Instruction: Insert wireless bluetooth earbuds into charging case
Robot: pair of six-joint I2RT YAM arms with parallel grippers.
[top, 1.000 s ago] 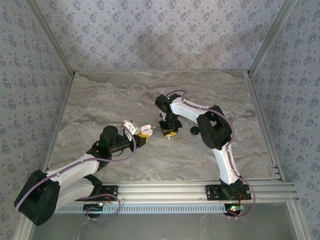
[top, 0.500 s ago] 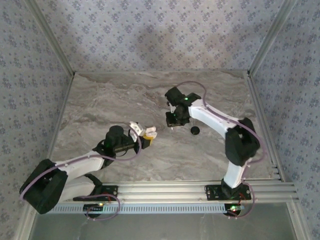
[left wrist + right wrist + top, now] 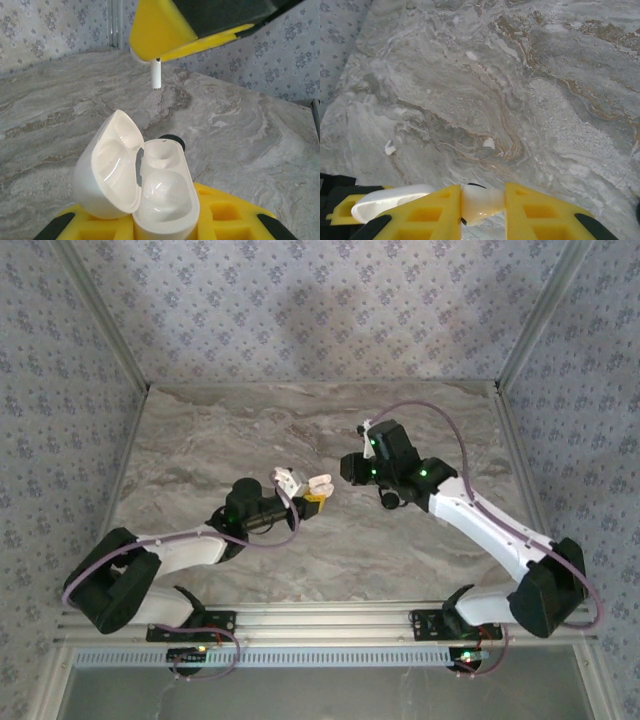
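1. The yellow-padded jaws of the left arm [image 3: 185, 550] are pressed onto the base of a small, glossy white, rounded plastic charging case [image 3: 162, 200]. They hold it apparently clear of the grey marble-patterned table [image 3: 220, 430]. Its hinged lid [image 3: 112, 165] is swung open to one side and its wells face up, a pose that seems meant to present the openings to the other arm.
2. The jaws of the right arm [image 3: 480, 520] pinch a tiny white stemmed plastic earbud [image 3: 156, 75] by its head. The stem hangs down, above and just beyond the open case but apart from it. Stem-first looks like the orientation the well needs.
3. In the left wrist view the farther well is empty. The nearer one shows a rounded white form, and it cannot be told whether that is the second earbud, seated.
4. A flat black round disc [image 3: 388, 500] lies on the table just beside the right arm's wrist and takes no part.
5. By the look of it, the task is at the insertion step. The stem must be lined up over the empty well and lowered, and a slight misalignment could catch it on the rim or the lid.
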